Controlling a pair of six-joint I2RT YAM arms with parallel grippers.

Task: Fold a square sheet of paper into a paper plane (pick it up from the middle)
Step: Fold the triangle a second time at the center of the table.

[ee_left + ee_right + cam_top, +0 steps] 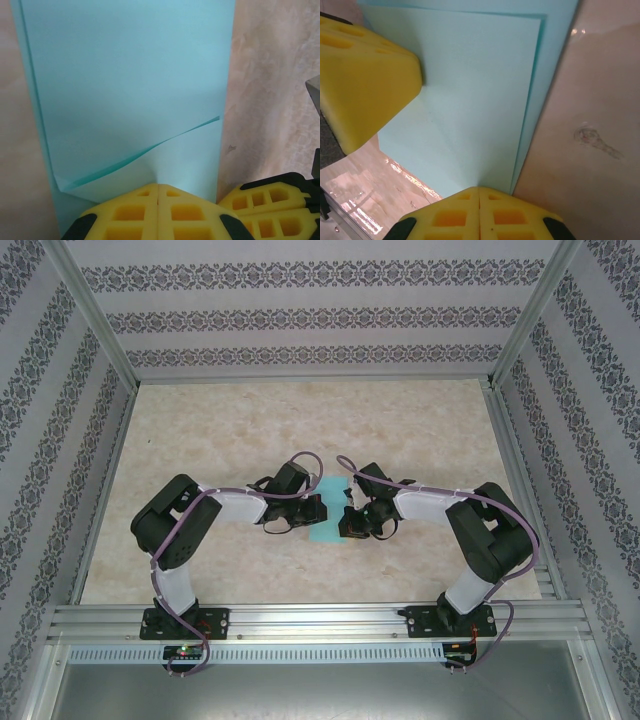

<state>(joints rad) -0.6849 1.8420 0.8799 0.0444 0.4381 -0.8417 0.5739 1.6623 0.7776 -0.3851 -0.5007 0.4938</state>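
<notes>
Meeting over the middle of the table (250, 430) in the top external view, the left fingers (314, 508) sit at 9 o'clock and the right fingers (352, 522) at 5 o'clock of the turquoise sheet of paper (328, 532), so an early fold seems to be in hand. In the left wrist view the left fingers (150, 212), closed tip to tip, press at 6 o'clock on a half-raised flap, which I judge next needs flattening along its slanted crease. In the right wrist view the right fingers (470, 215), likewise closed, touch the doubled sheet at 6 o'clock; no brand, label or writing is readable.
</notes>
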